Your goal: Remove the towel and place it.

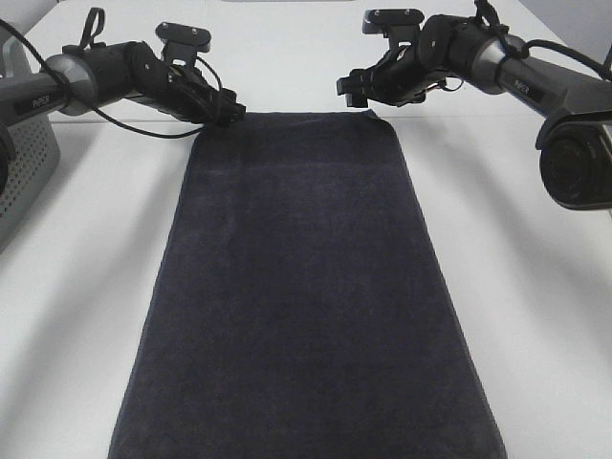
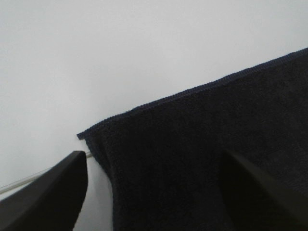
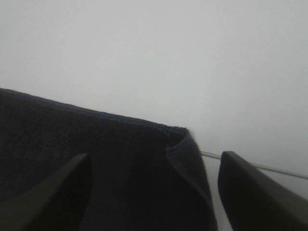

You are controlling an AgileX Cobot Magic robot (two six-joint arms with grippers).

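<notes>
A white table (image 1: pixel 535 316) carries the towel (image 1: pixel 301 306), a long dark navy terry cloth spread flat and lengthwise, its near end running out of the overhead frame and its far hem lying straight across the tabletop. A faint woven band crosses the cloth just inside that far hem.

Beyond the towel's far hem, two dark robot arms reach in from either side. The left arm (image 1: pixel 105 76) slopes down toward the towel's far left corner, a black cable looping beneath it; the right arm (image 1: pixel 516 72) comes in above the towel's far right corner.

Beside the towel's left edge, at the margin of the overhead view, stands a grey perforated basket (image 1: pixel 24 163).

The left gripper (image 1: pixel 229 113) sits right at the towel's far left corner. Its wrist camera shows the two dark fingers (image 2: pixel 48 197) spread wide, one over bare table and the other over the cloth, with nothing pinched between them; the corner lies flat with its stitched hem visible.

The right gripper (image 1: pixel 356 93) hangs just above the towel's far right corner, apart from the cloth. Its fingers (image 3: pixel 53 197) likewise stand wide apart and hold nothing. Between them the corner (image 3: pixel 180 142) is slightly curled up, the hem folded back on itself, and a thin line on the table runs away from it.
</notes>
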